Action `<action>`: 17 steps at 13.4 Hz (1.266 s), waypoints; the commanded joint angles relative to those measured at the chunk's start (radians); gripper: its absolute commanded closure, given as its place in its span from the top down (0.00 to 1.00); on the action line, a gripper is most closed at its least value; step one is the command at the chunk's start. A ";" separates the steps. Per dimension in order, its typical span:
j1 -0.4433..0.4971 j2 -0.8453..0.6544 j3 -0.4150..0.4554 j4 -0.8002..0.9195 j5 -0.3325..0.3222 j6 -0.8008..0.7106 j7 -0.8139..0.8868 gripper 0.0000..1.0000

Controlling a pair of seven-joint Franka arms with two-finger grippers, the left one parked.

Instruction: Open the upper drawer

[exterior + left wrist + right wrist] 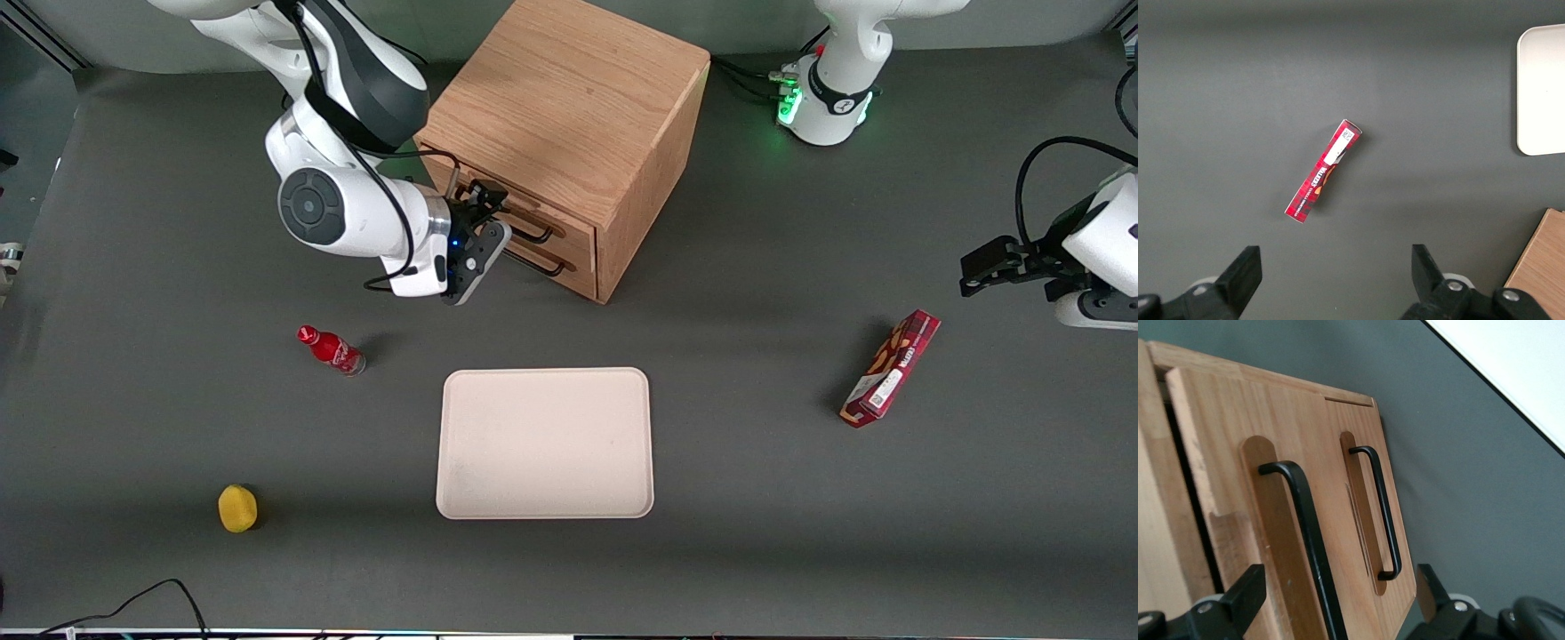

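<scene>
- We've got a dark grey table (800,498) with a light-oak cabinet (569,98) standing farther from the front camera than the cream tray (544,443).
- The upper drawer (1251,520) sits slightly proud of the cabinet face, its black bar handle (1308,540) running between our gripper's fingers.
- Our gripper (484,233) is right at the drawer fronts, fingers spread apart around that handle, not pinching it.
- The lower drawer (1368,500) sits flush.
- Also around: red bottle (332,349), yellow lump (237,508), red snack box (891,368).
</scene>
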 commanded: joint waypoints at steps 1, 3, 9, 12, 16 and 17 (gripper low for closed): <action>-0.003 -0.018 0.011 -0.048 0.025 0.050 -0.026 1.00; -0.003 -0.012 0.011 -0.050 0.024 0.051 -0.028 1.00; 0.000 -0.009 0.012 -0.104 0.022 0.120 -0.028 1.00; -0.003 -0.003 0.012 -0.107 0.012 0.131 -0.057 1.00; -0.005 0.010 0.011 -0.102 -0.051 0.156 -0.060 1.00; -0.008 0.020 0.011 -0.098 -0.062 0.157 -0.061 1.00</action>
